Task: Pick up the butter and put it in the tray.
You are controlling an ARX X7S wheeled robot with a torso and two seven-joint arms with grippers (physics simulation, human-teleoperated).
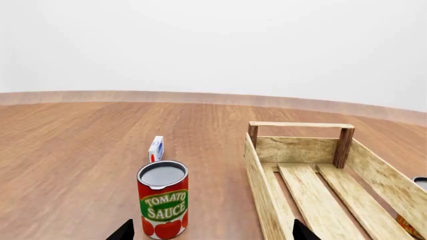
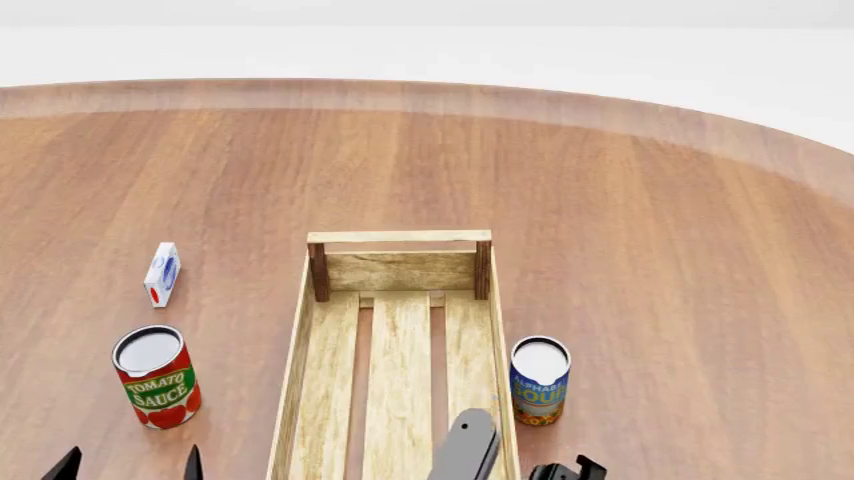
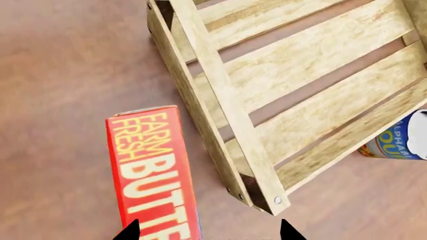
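Nearest the right wrist camera: the butter point(image 3: 155, 172), red-orange carton with "FARM FRESH BUTTER" lettering, lying on the table point(image 3: 60, 100) just beside 1 end corner of the tray point(image 3: 313, 95), outside it. I cannot tell whether carton and tray wall touch.

Right gripper point(image 3: 208, 231): only 2 dark fingertips show at the frame edge, set wide apart. 1 tip overlaps the carton's near end in the picture, the other sits past the tray corner. Nothing is clamped between them, so I read the jaws as spread and empty. Whether the tip is actually in contact with the carton I cannot tell.

Left gripper point(image 1: 212, 231): 2 tips likewise spread, holding nothing, hanging over the table near the tomato sauce can point(image 1: 163, 199). Small white-blue-red carton point(image 1: 155, 148) stands beyond that can.

Head view: tray interior shows bare slats only. A blue-labelled can point(image 2: 539, 380) stands just beside the tray's right wall. Butter itself is out of the head frame, presumably below its lower edge.

Progress, my judgement: very early. Butter not grasped, not lifted, not in the tray. Remaining: centre the right jaws over the carton, descend, close, lift clear of the tray wall, carry over the slats, release. Risk I note: the tray corner is close enough to foul 1 finger on descent.
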